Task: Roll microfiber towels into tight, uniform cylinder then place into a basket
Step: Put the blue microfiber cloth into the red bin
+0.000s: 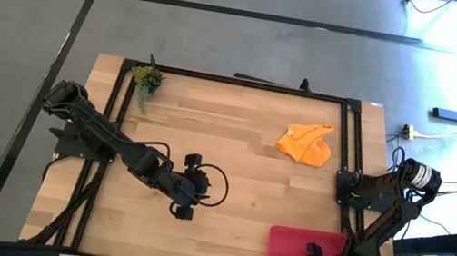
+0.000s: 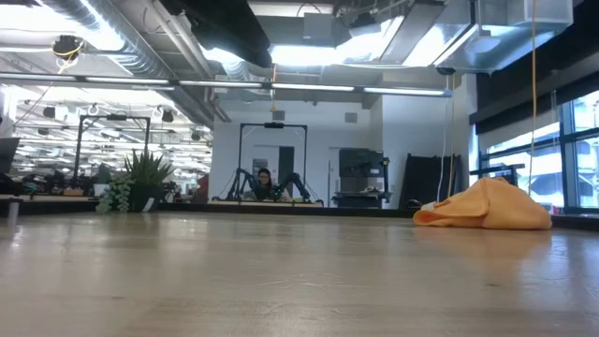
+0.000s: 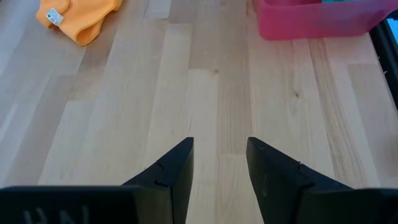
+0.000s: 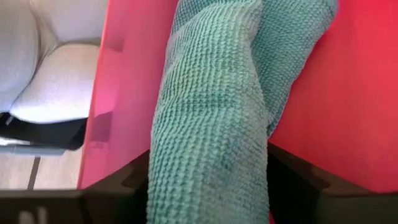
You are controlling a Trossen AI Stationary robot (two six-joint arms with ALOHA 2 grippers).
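Observation:
The teal towel (image 4: 217, 93), a loose roll, lies lengthwise on the floor of the red-pink basket (image 1: 284, 242) at the table's near right corner. My right gripper (image 4: 208, 186) reaches down into the basket, its fingers standing wide on either side of the roll's near end. The orange towel (image 1: 306, 144) lies crumpled on the table at the far right, touched by nothing. My left gripper (image 3: 217, 168) hovers open above bare wood near the table's middle. My right gripper has one finger (image 4: 127, 180) at each long side of the teal towel's near end (image 4: 205, 168), coming in slanting from above. The cloth fills the gap between them but shows no dent. I cannot tell whether the fingers touch it. The roll rests on the basket floor (image 4: 348, 93).
A small green plant sprig (image 1: 147, 81) sits at the far left corner. A black frame (image 1: 245, 82) runs along the table's edges. Bare wood lies between my left gripper and the basket (image 3: 311, 25).

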